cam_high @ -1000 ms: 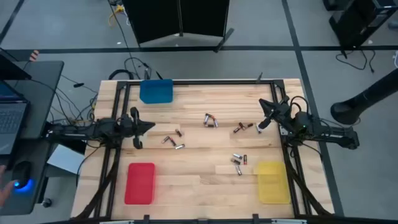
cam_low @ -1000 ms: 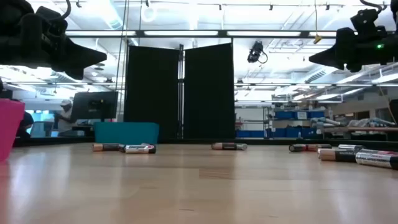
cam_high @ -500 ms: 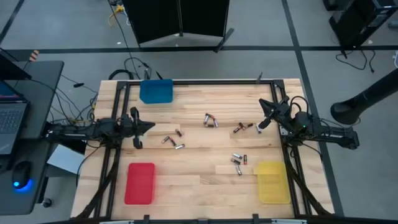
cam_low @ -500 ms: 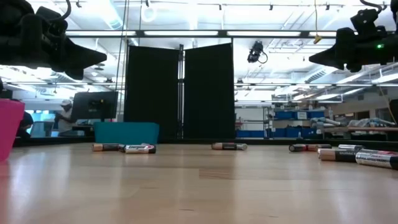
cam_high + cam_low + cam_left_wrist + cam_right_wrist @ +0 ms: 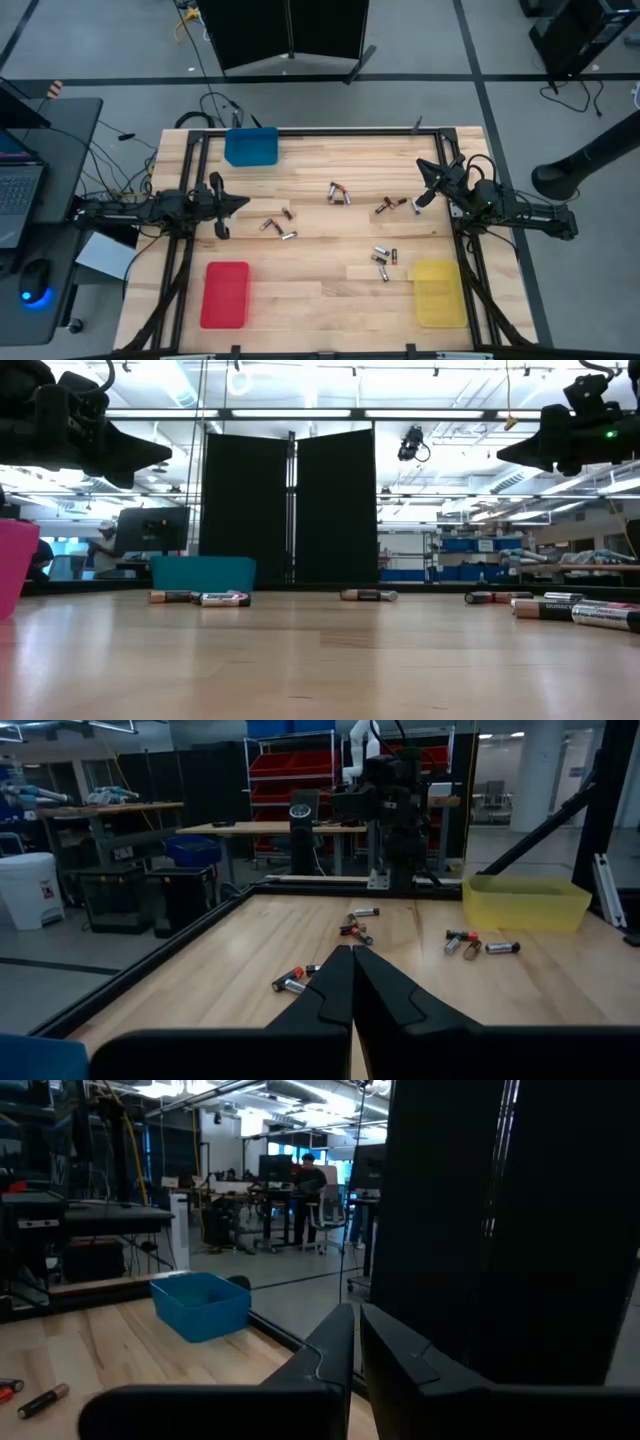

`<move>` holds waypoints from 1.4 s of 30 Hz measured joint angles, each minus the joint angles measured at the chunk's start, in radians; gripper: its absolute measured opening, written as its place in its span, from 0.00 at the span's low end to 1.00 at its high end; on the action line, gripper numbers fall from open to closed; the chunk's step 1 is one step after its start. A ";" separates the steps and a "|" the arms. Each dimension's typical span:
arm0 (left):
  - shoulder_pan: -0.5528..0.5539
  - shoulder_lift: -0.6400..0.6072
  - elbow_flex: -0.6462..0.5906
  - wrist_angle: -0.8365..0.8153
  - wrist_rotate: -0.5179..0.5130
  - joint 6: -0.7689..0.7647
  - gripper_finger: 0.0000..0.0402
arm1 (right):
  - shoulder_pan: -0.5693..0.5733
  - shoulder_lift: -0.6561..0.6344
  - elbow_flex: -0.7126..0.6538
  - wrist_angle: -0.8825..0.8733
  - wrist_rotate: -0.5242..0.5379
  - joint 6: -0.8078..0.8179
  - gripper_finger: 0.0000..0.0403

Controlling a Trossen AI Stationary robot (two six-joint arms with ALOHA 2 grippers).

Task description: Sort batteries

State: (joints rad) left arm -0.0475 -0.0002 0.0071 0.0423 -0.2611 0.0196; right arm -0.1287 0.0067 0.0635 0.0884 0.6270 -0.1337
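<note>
Pale wooden tabletop [image 5: 330,240], trays at its edges, batteries loose in the middle, both arms raised and empty.

Nearest the front edge sit the red tray [image 5: 225,294] and the yellow tray [image 5: 438,292], parked out at the corners, I would guess so the middle stays free for picking. Just beyond them the batteries [image 5: 383,262] lie scattered in small clusters across the centre, none in a tray yet, so sorting looks barely begun. Level with them, the left hand [image 5: 240,204] hovers at the left side, fingers pressed together on nothing; the right hand [image 5: 422,171] hangs at the right side, fingers nearly touching, also carrying nothing. Farthest back stands the blue tray [image 5: 251,146].
</note>
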 joint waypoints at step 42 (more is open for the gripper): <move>0.000 0.000 0.000 0.033 0.011 0.002 0.03 | 0.000 0.000 0.000 0.001 0.000 0.000 0.09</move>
State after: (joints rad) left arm -0.0475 0.0002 0.0071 0.0750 -0.2504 0.0216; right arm -0.1287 0.0067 0.0636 0.0898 0.6272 -0.1341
